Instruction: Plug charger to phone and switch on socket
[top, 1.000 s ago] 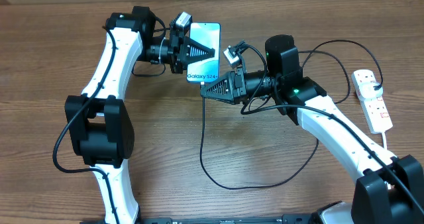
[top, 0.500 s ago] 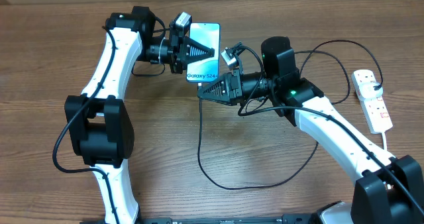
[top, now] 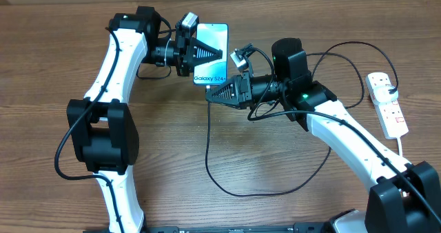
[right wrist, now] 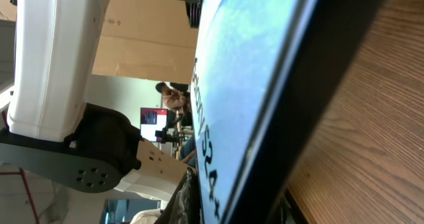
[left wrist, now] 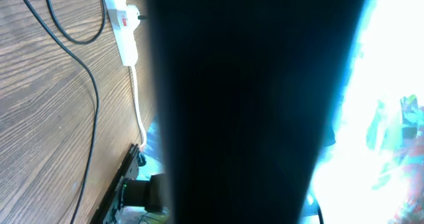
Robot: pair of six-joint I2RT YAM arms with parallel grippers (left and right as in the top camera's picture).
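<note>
the left gripper [top: 215, 52] has its jaws clamped across the phone [top: 212, 34], one finger lying over the light blue screen. the phone appears lifted off the tabletop [top: 275, 164], towards its far side.

the right gripper [top: 213, 94] sits just beside the phone's lower edge, jaws drawn together on the connector end of the charger [top: 208, 143] (the tip itself is hidden). the cable drops from there, loops over the tabletop and runs towards the socket [top: 387, 103] at the right.

treat the phone as rigid, light and slick-faced, and grip it across its edges. the cable is limp, so only the short connector body will carry a push. hold it close behind the tip and square it to the port, since a skewed push may lever the phone loose.
</note>
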